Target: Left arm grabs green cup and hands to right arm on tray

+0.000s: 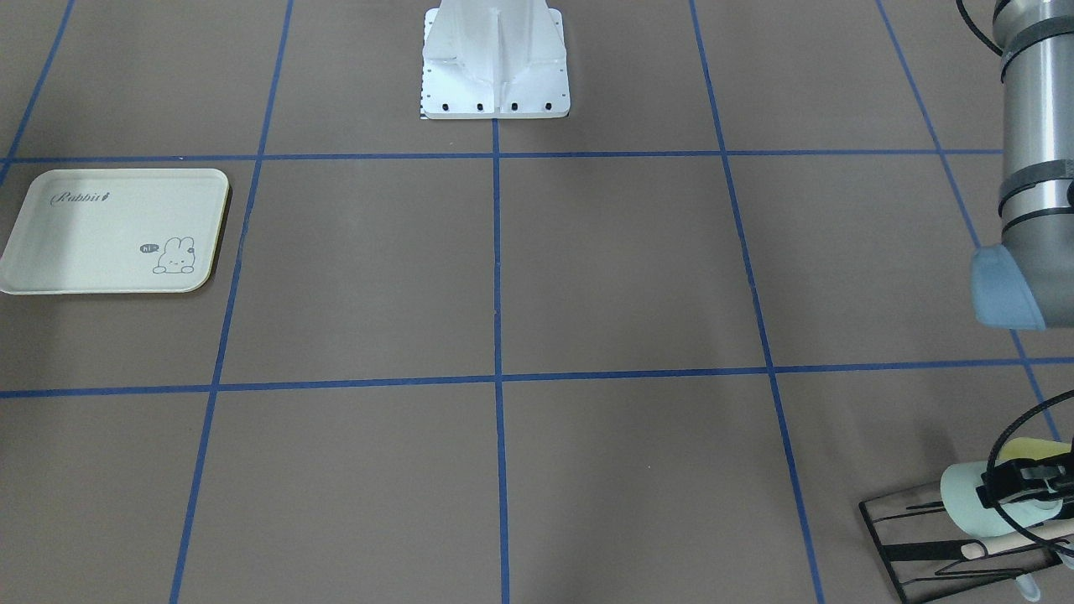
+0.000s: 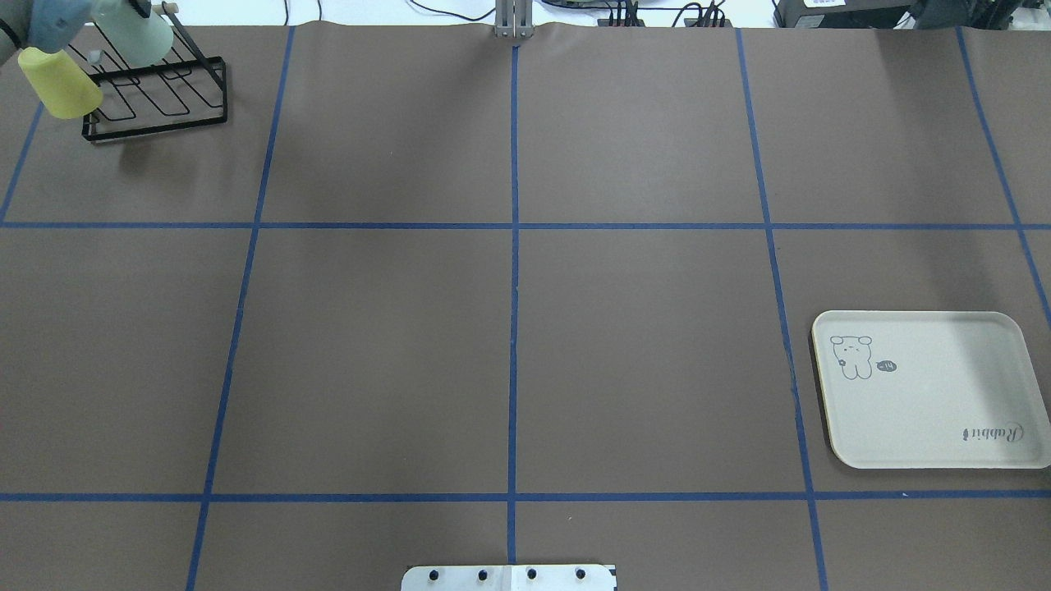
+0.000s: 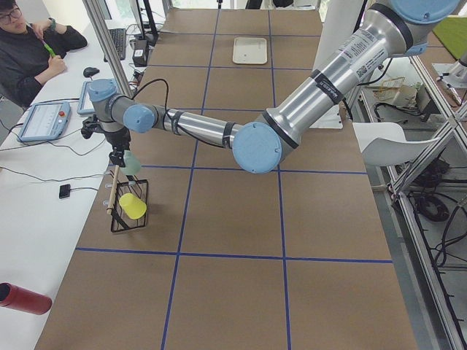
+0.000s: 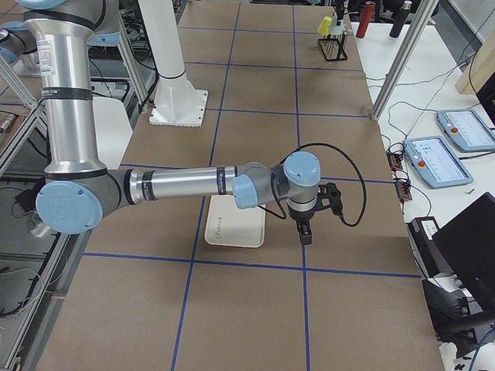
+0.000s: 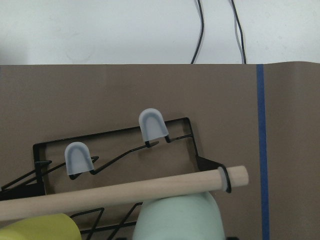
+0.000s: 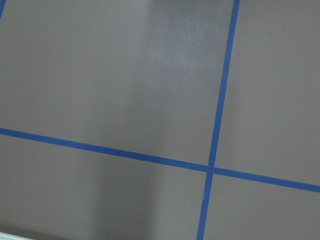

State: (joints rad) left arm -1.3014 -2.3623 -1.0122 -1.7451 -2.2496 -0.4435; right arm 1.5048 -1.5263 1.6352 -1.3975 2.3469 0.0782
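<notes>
The green cup (image 1: 965, 503) is on its side above the black wire rack (image 1: 902, 554) in the table's far left corner. It also shows in the overhead view (image 2: 139, 37) and fills the bottom of the left wrist view (image 5: 180, 220), under a wooden dowel (image 5: 125, 192). My left gripper (image 1: 1024, 485) is at the cup with its jaws around it; I cannot tell whether they press on it. The cream tray (image 2: 944, 394) lies empty on the right. My right gripper (image 4: 303, 232) hangs over bare table just beside the tray (image 4: 232, 228); I cannot tell whether it is open or shut.
A yellow-green cup (image 2: 59, 82) sits on the same rack (image 2: 156, 98) below the green one. The robot's white base (image 1: 495, 59) stands at the table's near edge. An operator (image 3: 29, 44) sits at a side desk with teach pendants.
</notes>
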